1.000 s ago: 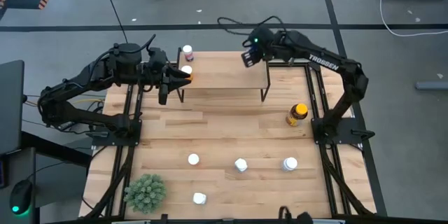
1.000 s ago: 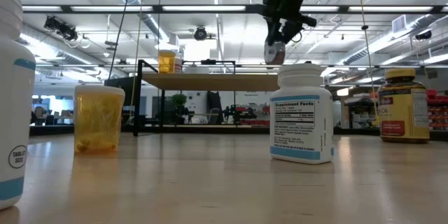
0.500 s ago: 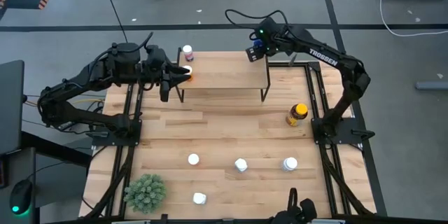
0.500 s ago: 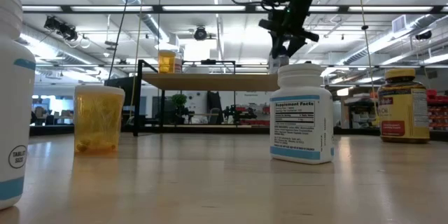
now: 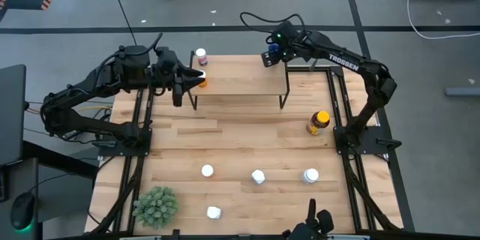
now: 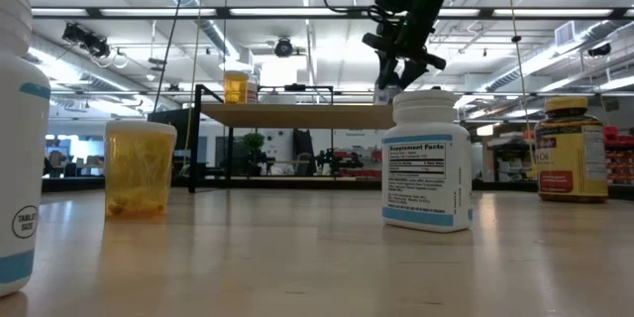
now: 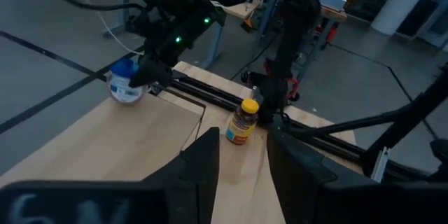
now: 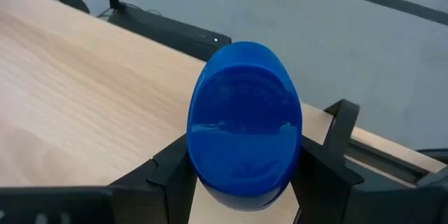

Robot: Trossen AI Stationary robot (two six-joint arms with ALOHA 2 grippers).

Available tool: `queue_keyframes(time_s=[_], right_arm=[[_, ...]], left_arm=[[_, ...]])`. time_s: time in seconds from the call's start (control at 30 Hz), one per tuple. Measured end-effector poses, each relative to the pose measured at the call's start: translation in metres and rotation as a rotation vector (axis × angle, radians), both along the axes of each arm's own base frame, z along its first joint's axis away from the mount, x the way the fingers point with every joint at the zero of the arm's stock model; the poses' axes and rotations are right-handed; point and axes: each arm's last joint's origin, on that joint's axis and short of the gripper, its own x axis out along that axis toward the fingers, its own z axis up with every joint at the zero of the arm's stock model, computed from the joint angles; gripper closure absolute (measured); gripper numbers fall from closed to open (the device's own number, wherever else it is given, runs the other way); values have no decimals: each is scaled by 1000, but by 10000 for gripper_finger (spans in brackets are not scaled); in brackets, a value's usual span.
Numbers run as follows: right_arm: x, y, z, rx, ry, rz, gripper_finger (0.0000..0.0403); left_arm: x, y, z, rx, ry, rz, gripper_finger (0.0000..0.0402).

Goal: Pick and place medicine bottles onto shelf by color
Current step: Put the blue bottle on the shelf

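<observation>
The right gripper (image 8: 241,182) is gripping a blue bottle (image 8: 243,122) between its fingers at the shelf's (image 5: 240,84) far right corner, the left gripper (image 5: 189,79) is hovering part-open beside two bottles (image 5: 199,66) already shelved, and five are waiting on the desk (image 5: 240,150).

Blue-capped bottle (image 8: 244,122) clamped between right pincer (image 8: 241,175) fingers, above shelf (image 5: 240,84) right rear corner. Orange bottle (image 5: 199,78) and pinkish bottle (image 5: 200,57) at shelf left end. Amber yellow-capped bottle (image 5: 317,123) upright right of shelf. Three white bottles (image 5: 258,176) and one orange bottle on near tabletop.
</observation>
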Motion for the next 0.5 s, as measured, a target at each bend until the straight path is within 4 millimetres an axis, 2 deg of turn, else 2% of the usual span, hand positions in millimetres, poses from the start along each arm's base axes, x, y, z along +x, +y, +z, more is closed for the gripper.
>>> queue_keyframes(time_s=[0.5], right_arm=[[-2, -4, -5, 40, 4, 5, 191]], left_arm=[[0, 1, 0, -22, -5, 34, 276]])
